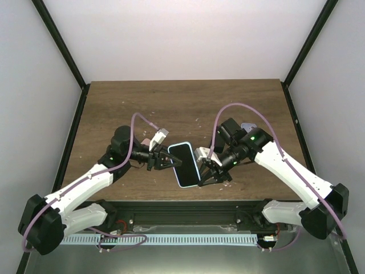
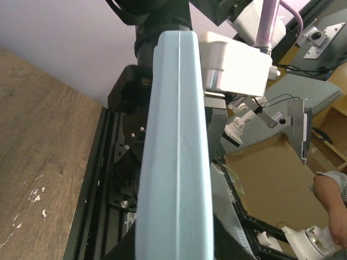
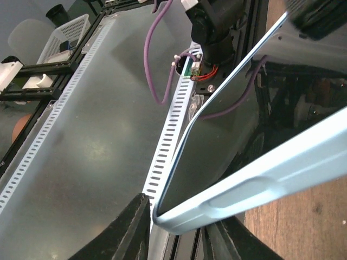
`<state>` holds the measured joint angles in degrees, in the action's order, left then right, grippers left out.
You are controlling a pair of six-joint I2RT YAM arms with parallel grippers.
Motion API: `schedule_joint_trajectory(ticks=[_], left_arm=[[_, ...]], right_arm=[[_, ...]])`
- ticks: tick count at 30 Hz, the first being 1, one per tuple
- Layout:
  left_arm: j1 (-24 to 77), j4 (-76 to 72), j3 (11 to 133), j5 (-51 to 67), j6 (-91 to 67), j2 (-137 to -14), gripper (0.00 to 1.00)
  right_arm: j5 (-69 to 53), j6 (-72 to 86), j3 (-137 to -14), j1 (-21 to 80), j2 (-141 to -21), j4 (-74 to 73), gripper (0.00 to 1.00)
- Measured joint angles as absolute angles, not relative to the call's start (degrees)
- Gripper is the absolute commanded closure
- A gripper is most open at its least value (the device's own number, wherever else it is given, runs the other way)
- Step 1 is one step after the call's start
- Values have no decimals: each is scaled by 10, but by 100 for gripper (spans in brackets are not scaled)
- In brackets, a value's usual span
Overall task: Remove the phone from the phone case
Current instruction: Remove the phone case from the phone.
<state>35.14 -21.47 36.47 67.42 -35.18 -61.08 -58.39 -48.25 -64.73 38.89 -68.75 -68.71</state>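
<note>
Phone (image 1: pixel 183 161) in pale blue phone case (image 2: pixel 173 162) is held at frame centre; right gripper (image 3: pixel 176 228) is closing on a case corner; left gripper (image 1: pixel 162 158) closure cannot be told; glass is judged slippery, the case rim pliable, best peeled at a corner.

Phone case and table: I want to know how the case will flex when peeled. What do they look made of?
Phone case: probably soft silicone or TPU. It is pale blue and mostly matte, with rounded edges and a faint moulded seam line along its side. Table: wood or wood-look laminate, matte brown with visible grain and some pale scuffs; the pictures cannot settle which.
</note>
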Motion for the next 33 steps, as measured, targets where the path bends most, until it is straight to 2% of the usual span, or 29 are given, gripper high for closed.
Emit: schedule_joint_trajectory(ticks=[18, 25, 33], left_arm=[[349, -155, 381, 689, -332, -584, 100], [354, -199, 364, 712, -382, -590, 100], [350, -327, 324, 700, -483, -604, 100]], right_arm=[[-567, -447, -679, 431, -694, -685, 85], [-505, -391, -679, 503, -684, -650, 85], [-473, -361, -670, 521, -670, -609, 91]])
